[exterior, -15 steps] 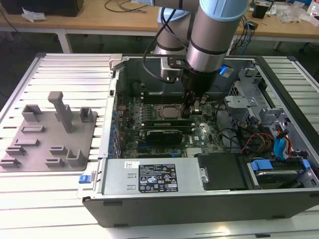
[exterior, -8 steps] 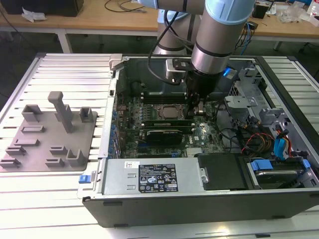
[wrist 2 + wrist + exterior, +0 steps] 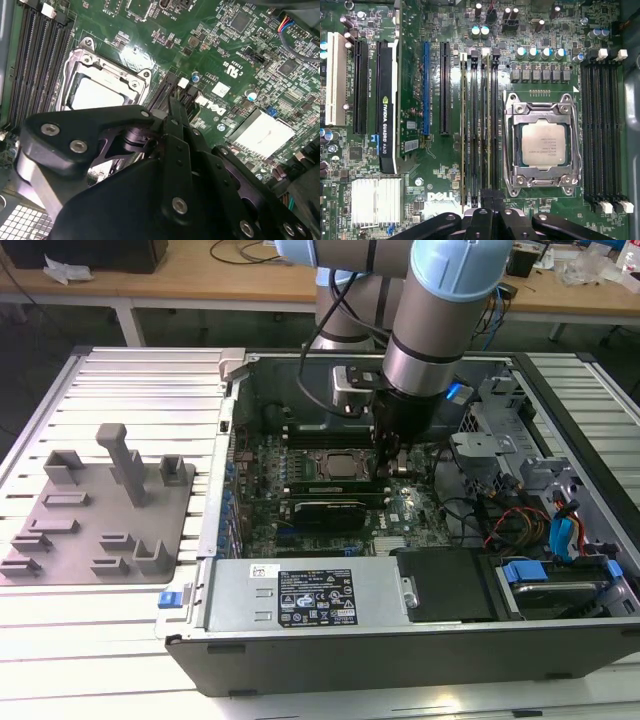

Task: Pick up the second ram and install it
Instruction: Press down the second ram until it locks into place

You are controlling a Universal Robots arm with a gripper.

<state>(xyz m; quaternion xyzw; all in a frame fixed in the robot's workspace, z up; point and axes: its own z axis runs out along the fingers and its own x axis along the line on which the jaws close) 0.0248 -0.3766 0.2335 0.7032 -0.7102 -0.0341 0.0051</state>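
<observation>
My gripper reaches down into the open computer case, just beside the CPU socket. In the first wrist view the second ram stands edge-on in a memory slot alongside the socket. The gripper is shut, its fingertips pressed together over one end of that stick. Another thin stick sits edge-on a few slots away. In the second wrist view the shut gripper points at the dark slots next to the socket. The stick itself is hidden there behind the fingers.
A grey holder tray with upright posts lies outside the case at the exterior view's left. A graphics card stands beyond the slots. A second bank of black slots flanks the socket's other side. Cables and drive bays crowd the exterior view's right.
</observation>
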